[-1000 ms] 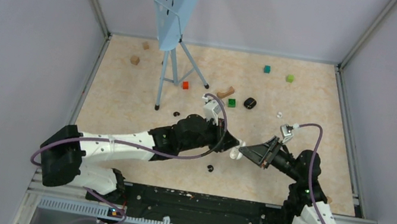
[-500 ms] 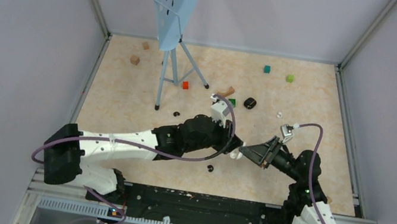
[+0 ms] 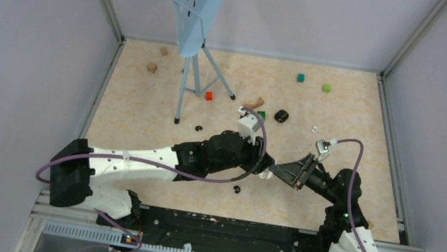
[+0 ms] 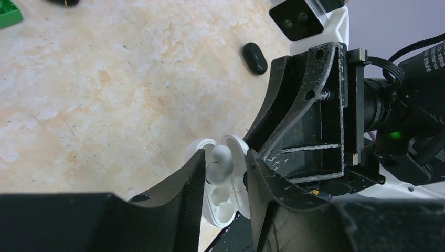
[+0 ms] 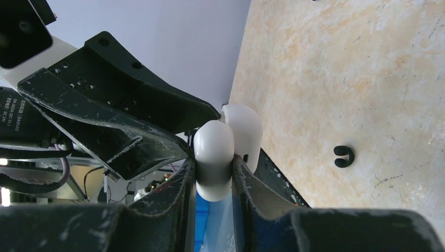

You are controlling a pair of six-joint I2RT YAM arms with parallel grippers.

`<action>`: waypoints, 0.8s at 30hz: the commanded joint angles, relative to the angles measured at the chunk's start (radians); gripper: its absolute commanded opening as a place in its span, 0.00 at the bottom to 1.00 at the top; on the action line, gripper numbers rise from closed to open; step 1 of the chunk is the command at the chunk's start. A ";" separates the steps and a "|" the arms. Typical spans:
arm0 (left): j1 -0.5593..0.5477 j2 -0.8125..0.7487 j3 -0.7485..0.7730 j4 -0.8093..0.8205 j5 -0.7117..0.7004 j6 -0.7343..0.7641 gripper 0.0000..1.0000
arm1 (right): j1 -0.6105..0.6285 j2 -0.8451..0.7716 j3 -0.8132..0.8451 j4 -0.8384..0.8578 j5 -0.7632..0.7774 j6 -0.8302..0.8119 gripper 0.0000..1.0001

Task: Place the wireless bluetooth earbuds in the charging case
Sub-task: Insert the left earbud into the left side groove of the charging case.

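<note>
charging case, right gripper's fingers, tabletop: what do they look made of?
The charging case looks like white glossy hard plastic: smooth, with a sheen. The right gripper's fingers look like black matte plastic, with pale scuffs along the edges. The tabletop is beige, marbled and dull: likely laminate or printed sheet, can't tell which.

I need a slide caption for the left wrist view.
Left fingers flank a white earbud resting on the open charging case.

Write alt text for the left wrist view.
An open white charging case, clamped from the right by the right gripper, sits between the spread fingers of the left gripper with a white earbud resting in it. A black earbud and a green block lie on the table.
</note>
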 commanded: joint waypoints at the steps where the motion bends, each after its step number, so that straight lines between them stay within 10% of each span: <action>1: -0.011 -0.033 0.037 -0.009 -0.039 0.016 0.41 | -0.008 -0.011 0.009 0.049 0.003 -0.002 0.00; 24: -0.030 0.014 0.115 -0.092 -0.064 0.145 0.27 | -0.008 -0.006 0.018 0.049 0.002 -0.002 0.00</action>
